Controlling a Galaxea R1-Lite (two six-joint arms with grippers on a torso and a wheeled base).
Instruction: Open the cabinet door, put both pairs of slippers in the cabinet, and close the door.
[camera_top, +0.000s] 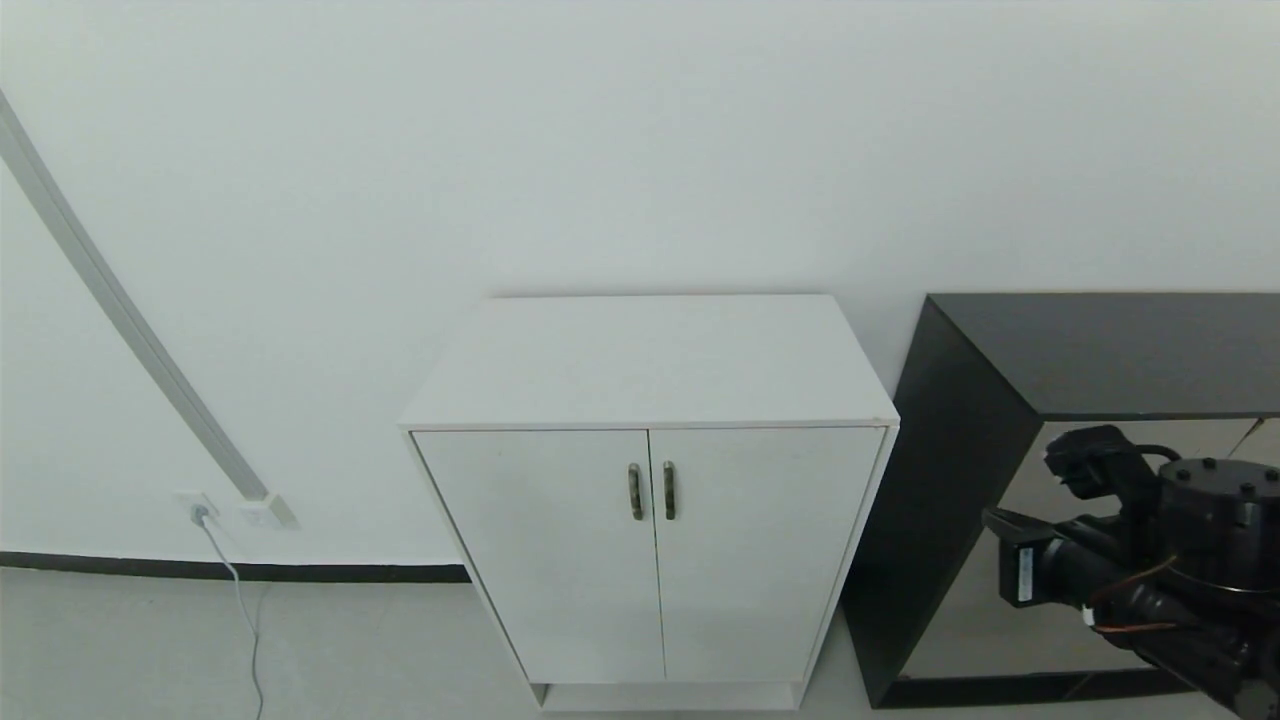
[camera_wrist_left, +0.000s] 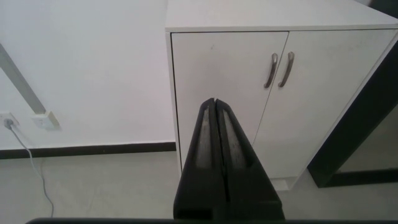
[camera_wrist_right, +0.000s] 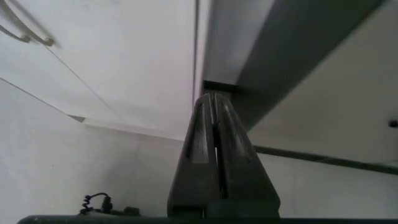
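The white cabinet stands on the floor against the wall, with both doors shut flush. Their two dark handles hang upright side by side at the middle seam, near the top of the doors. The left tool has its fingers pressed together with nothing between them; it sits in front of the left-hand door, apart from it. The right tool is likewise pressed together and bare, low down, pointing at the seam where the cabinet's side meets a black stand just beside it. A wall socket with a cable lies well to the cabinet's other side
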